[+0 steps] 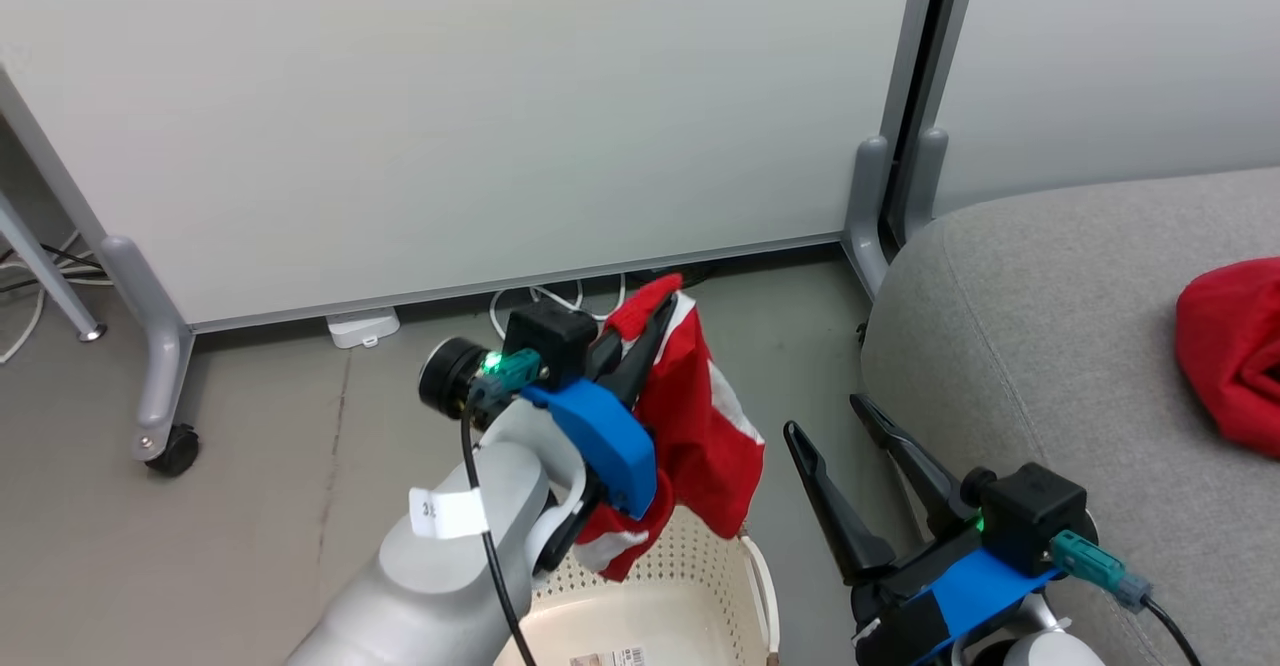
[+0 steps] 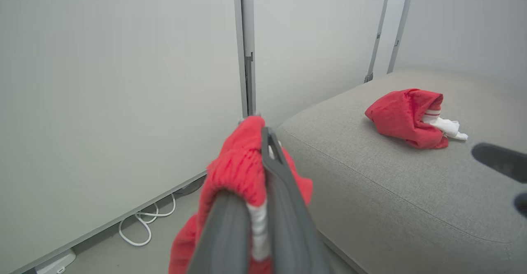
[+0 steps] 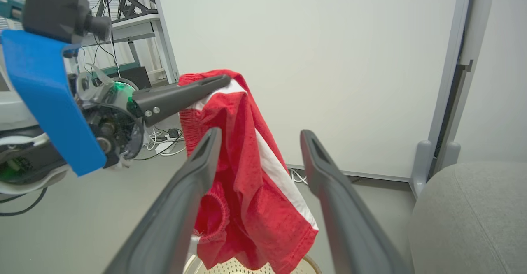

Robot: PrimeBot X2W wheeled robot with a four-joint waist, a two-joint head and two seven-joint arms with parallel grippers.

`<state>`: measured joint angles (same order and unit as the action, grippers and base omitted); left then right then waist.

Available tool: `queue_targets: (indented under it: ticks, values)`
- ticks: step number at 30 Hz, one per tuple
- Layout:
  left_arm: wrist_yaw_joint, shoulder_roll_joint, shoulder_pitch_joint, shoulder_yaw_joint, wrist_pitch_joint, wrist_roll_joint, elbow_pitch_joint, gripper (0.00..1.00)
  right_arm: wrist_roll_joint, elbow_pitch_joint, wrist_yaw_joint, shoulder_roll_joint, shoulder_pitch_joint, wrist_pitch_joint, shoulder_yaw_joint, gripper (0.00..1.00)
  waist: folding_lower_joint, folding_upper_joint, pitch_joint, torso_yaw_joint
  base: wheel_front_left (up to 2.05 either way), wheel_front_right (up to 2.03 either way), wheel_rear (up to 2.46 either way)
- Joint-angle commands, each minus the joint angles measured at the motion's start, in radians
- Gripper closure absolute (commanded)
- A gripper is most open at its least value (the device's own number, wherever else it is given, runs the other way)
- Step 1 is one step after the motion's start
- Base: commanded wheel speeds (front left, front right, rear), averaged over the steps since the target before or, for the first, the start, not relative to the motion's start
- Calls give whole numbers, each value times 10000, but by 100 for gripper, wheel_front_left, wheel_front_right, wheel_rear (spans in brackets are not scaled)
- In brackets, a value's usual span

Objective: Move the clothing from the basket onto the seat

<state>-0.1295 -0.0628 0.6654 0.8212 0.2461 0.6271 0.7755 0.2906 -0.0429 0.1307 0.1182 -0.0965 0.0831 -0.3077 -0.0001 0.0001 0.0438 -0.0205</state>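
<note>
My left gripper point(image 1: 655, 311) is shut on a red garment point(image 1: 700, 426) with a white stripe, lifted clear above the cream basket point(image 1: 700, 596); the cloth hangs down from the fingers point(image 2: 280, 175). The same garment point(image 3: 255, 175) and left gripper point(image 3: 222, 80) appear in the right wrist view. A second red garment point(image 2: 407, 117) lies crumpled on the grey seat point(image 2: 391, 183), also seen as red cloth point(image 1: 1235, 346) at the right edge of the seat point(image 1: 1050, 346). My right gripper point(image 1: 830, 416) stands open and empty between basket and seat, its fingers point(image 3: 325, 175) wide apart.
White partition panels point(image 1: 450, 116) on wheeled grey feet point(image 1: 160, 406) stand behind the basket. White cables point(image 1: 540, 301) and a power strip point(image 1: 362, 328) lie on the floor under them. A desk frame with wiring point(image 3: 123, 27) stands off to the left.
</note>
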Motion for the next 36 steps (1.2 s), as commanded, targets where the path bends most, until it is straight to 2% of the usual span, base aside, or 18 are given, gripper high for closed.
queue_targets:
  ticks: [1, 11, 27, 36]
  values:
    - [-16, 28, 316, 130, -70, 134, -69, 100, -13, 23, 1, -47, 198, -41, -41, 0, 1, -1, 68, -75, 0, 0, 0]
    - [-17, 115, 1154, 495, -326, 589, -283, 100, 18, 13, 1, -99, 211, -77, -140, 0, 1, -1, 102, -112, 0, 0, 0]
    - [184, 123, 1320, 1075, -140, 1211, -522, 100, 23, -39, 1, -48, 62, -124, -116, 0, 1, -1, -37, 8, 0, 0, 0]
    - [311, 124, 1363, 1328, -27, 1441, -569, 100, -47, -952, 1, 107, -820, -249, -276, 0, 1, -1, -119, -63, 0, 0, 0]
